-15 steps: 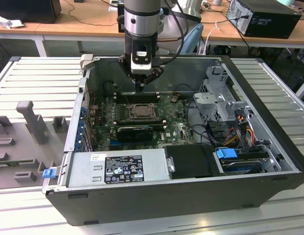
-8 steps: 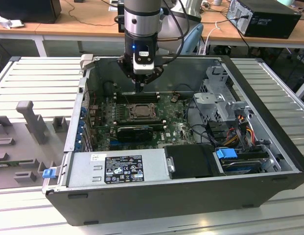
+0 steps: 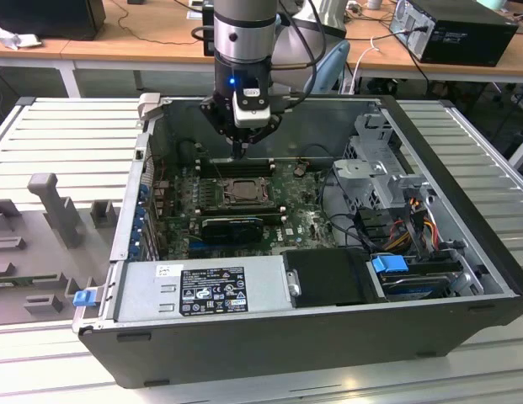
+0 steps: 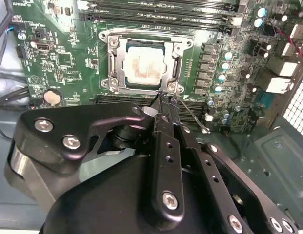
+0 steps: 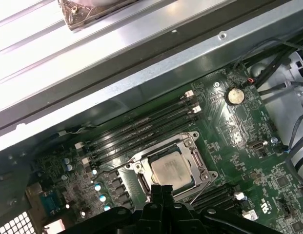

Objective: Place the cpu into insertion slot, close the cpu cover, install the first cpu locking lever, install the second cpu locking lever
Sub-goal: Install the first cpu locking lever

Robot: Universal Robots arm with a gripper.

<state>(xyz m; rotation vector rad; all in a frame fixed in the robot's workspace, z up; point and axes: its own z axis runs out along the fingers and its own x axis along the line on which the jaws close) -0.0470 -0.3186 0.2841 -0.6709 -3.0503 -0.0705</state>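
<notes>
The cpu [image 4: 144, 67] lies flat in the insertion slot [image 4: 141, 88], silver top up, also seen in the first wrist view as the cpu [image 5: 171, 170]. The cpu cover [image 4: 115, 63] is down around the chip, framing it. One thin wire locking lever [image 4: 192, 117] angles away from the socket's corner, its hooked end over the memory slots. My gripper [image 4: 163, 97] is shut, its narrow tips pressed together in the air well above the board, clear of the socket and that lever. From the exterior view the gripper [image 3: 238, 153] hangs above the socket [image 3: 242, 190].
Long black memory slots [image 5: 141, 127] flank the socket on both sides. The open case wall [image 3: 147, 160] and a drive cage [image 3: 379, 168] with cables bound the board. A power supply [image 3: 202, 290] sits at the case front. A coin battery [image 5: 234, 95] lies nearby.
</notes>
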